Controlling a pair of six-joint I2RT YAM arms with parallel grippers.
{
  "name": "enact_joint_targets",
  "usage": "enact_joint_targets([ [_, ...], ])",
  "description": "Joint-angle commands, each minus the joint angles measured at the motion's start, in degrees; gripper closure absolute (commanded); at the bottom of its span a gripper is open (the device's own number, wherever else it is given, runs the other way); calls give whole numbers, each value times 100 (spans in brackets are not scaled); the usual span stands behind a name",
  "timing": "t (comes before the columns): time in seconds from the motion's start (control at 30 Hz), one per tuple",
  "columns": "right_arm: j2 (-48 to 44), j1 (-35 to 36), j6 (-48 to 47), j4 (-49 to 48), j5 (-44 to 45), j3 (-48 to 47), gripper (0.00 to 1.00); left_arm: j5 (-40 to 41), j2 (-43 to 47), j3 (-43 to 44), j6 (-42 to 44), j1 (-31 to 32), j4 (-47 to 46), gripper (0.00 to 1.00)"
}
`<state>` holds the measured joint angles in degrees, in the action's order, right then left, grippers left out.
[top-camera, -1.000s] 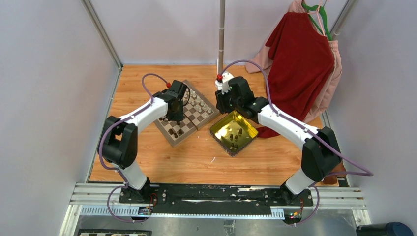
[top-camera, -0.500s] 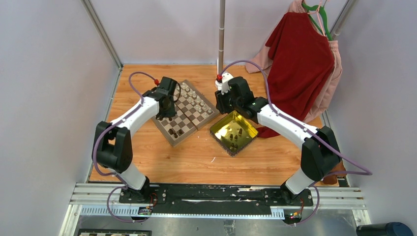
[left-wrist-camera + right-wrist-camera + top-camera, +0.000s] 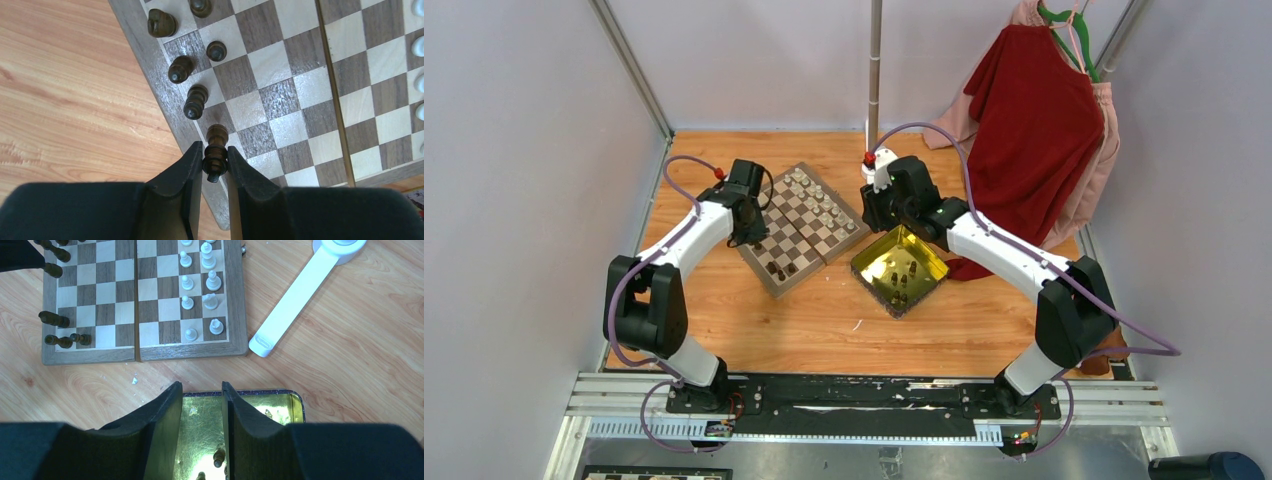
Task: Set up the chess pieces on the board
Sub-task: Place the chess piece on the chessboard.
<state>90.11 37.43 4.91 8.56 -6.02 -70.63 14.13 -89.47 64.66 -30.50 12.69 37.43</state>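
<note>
I record the left pincer (image 3: 215, 167), clamped on a dark chess piece (image 3: 216, 152), has swung to the board's (image 3: 145, 60) 9 o'clock rim for placement. The right pincer (image 3: 202, 410) hangs apart and empty.

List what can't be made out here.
- Top view: kinds of pieces on the board, too small.
- Left wrist view: whether the dark piece in the left gripper touches the board; seen only from above.
- Right wrist view: most of the tray, covered by the right gripper and bottom edge.
</note>
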Motion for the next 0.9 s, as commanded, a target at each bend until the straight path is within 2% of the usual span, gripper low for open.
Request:
enact_joint_targets([
  [0.0, 75, -70, 69, -14, -56, -89, 61, -24, 122, -150, -98, -98, -17, 100],
  [0.87, -61, -78, 125, -127, -111, 107, 61, 14, 119, -409, -248, -152, -388, 100],
])
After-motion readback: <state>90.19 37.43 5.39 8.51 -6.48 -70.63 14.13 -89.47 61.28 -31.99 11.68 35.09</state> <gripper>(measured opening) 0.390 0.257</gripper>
